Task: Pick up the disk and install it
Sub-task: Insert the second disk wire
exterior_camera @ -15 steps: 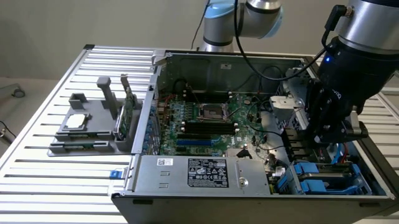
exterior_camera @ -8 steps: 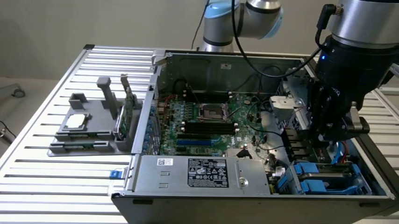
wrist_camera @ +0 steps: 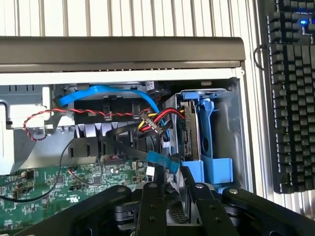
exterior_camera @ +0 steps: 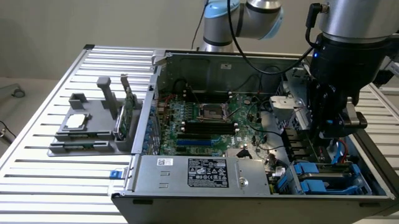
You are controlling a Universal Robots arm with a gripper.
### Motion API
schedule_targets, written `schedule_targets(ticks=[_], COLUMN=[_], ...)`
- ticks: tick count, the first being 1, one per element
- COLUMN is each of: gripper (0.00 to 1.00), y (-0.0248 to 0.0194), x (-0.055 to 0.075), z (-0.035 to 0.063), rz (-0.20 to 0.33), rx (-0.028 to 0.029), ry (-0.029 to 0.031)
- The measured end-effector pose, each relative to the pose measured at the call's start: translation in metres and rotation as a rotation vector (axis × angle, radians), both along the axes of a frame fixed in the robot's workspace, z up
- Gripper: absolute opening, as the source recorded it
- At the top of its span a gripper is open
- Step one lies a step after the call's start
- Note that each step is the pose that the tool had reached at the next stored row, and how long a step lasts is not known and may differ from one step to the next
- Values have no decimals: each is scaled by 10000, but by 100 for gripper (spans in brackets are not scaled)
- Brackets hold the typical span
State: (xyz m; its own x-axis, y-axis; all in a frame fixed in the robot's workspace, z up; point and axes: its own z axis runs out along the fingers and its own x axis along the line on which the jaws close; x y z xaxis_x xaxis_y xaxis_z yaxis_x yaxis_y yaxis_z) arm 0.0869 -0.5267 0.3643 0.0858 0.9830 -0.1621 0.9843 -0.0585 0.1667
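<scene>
Gripper hangs over the case, jaws part closed on nothing visible; disk sits in blue carrier at one o'clock. Cables crowd it, so snagging looks likely.

Soft, even indoor light; mild glare on the ribbed table.

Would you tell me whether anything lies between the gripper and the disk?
Yes: a blue flat cable end and a red, yellow and black wire bundle lie right beside the disk, just ahead of the gripper. Nothing else visibly blocks it.
</scene>
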Motion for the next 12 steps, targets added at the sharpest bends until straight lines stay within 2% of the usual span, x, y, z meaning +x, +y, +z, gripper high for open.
schedule_targets(ticks=[3,5,9,10,11,12], gripper=[27,27,27,24,18,18], y=[6,6,6,7,7,7], x=[-40,-52,-58,-59,-62,-65], z=[8,7,7,7,7,8], rz=[0,0,-1,0,-1,0], rx=[-79,-107,-141,-155,-170,-184], ry=[-191,-296,-443,-479,-515,-545])
